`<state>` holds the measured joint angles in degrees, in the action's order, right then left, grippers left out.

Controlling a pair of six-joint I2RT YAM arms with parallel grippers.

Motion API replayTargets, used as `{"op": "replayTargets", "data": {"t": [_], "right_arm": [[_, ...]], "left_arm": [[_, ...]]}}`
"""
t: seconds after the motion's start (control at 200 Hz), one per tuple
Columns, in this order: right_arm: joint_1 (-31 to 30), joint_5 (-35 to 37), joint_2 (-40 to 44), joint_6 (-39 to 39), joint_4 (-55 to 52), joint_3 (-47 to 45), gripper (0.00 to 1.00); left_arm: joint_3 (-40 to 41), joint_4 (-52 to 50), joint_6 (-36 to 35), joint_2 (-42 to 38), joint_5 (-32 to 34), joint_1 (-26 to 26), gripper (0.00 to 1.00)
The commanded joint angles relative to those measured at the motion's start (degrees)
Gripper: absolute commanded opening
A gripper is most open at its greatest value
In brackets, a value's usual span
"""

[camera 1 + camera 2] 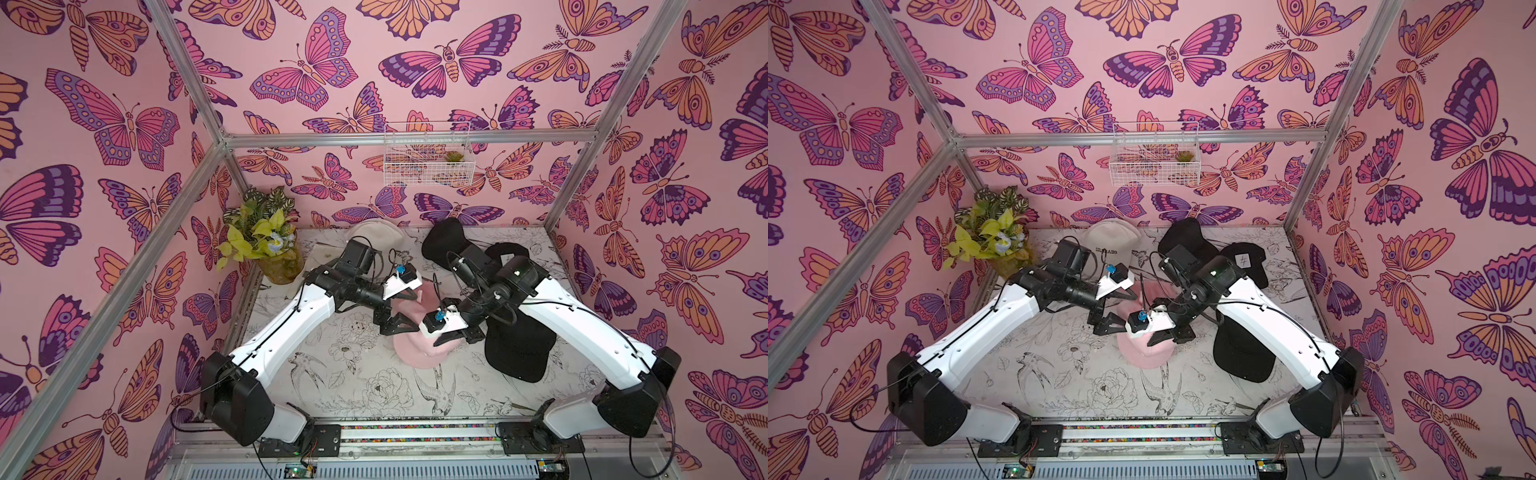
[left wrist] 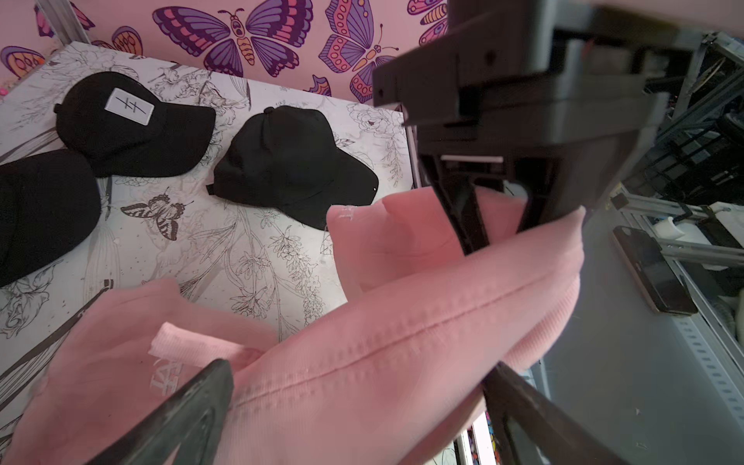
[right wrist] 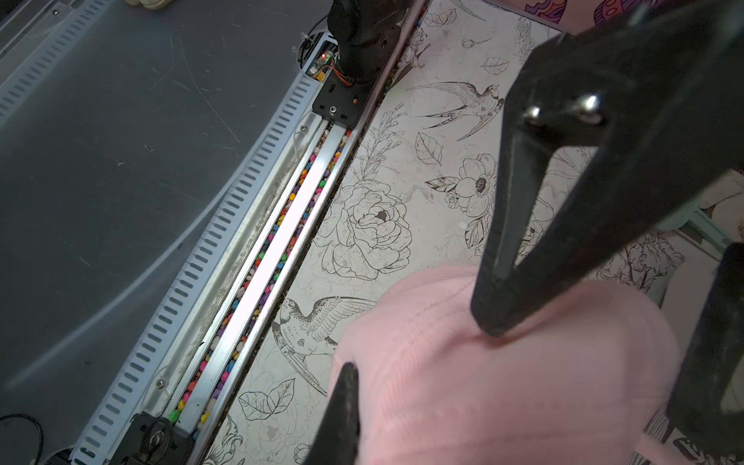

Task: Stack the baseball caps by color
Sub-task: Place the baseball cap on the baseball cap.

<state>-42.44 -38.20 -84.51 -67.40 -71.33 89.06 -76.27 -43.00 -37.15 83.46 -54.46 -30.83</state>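
My right pincer [image 2: 497,219] is clenched on a pink cap [image 2: 402,342], left pincer [image 1: 398,325] gaping around it. The black caps [image 2: 290,161] lie unstacked, cream cap [image 1: 1113,239] at the back. Plenty left, I'd say.

Left arm [image 1: 291,320] and right arm [image 1: 582,320] reach inward, wrists nearly meeting. Left gripper [image 1: 399,326] spread wide, angled down. Right gripper [image 2: 495,237] clamped tight, pinching pink cap [image 1: 411,353].

We read "COLORADO" on the cream cap [image 1: 1113,237] and a twice-crossed stroke on the white patch [image 2: 129,105] of a black cap [image 2: 120,145], while the white stitching [image 2: 165,380] on the pink cap [image 2: 362,362] is illegible.
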Motion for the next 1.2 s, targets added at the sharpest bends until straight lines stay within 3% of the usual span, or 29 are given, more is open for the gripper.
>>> {"op": "replayTargets", "data": {"t": [0.0,0.085,0.18,0.22,0.29,0.32,0.466,0.661,0.756,0.881,1.191], "right_arm": [[-0.3,0.3,-0.6,-2.0,0.6,-0.3,0.0],[-0.3,1.0,-0.4,-1.4,1.6,-0.9,0.0],[0.0,1.0,0.2,-0.7,3.0,-1.4,0.0],[0.0,1.0,0.5,-0.2,3.8,-2.0,0.0],[0.6,0.4,1.2,0.7,4.8,-3.0,0.02],[1.0,-0.3,1.5,0.9,5.1,-3.7,0.04],[4.9,-6.5,2.8,0.9,6.5,-8.3,0.19],[12.3,-17.1,6.5,3.2,18.6,-20.2,0.27],[15.0,-22.9,8.1,8.6,29.5,-26.4,0.28],[15.4,-24.7,8.4,15.3,40.8,-32.3,0.29],[20.1,-31.0,4.5,10.0,35.1,-32.9,0.22]], "left_arm": [[-1.3,-7.7,-7.6,1.1,-3.4,-0.9,0.97],[-1.6,-10.6,-10.5,1.4,-6.3,-1.0,0.83],[-1.5,-11.2,-10.4,2.1,-7.2,-1.0,0.59],[-1.7,-11.2,-10.2,2.2,-6.8,-1.0,0.46],[-2.3,-11.3,-9.9,2.4,-5.8,-0.9,0.1],[-2.5,-11.3,-9.8,2.3,-5.3,-0.9,0.0],[-3.0,-11.1,-10.1,1.1,-6.1,0.0,0.0],[-2.9,-11.1,-9.6,0.2,-12.5,4.5,0.0],[-2.7,-9.8,-8.2,0.1,-14.9,6.3,0.0],[-2.4,-7.0,-5.4,0.1,-15.0,6.7,0.0],[-0.2,-4.8,-4.5,-1.0,-17.2,9.0,0.0]]}}
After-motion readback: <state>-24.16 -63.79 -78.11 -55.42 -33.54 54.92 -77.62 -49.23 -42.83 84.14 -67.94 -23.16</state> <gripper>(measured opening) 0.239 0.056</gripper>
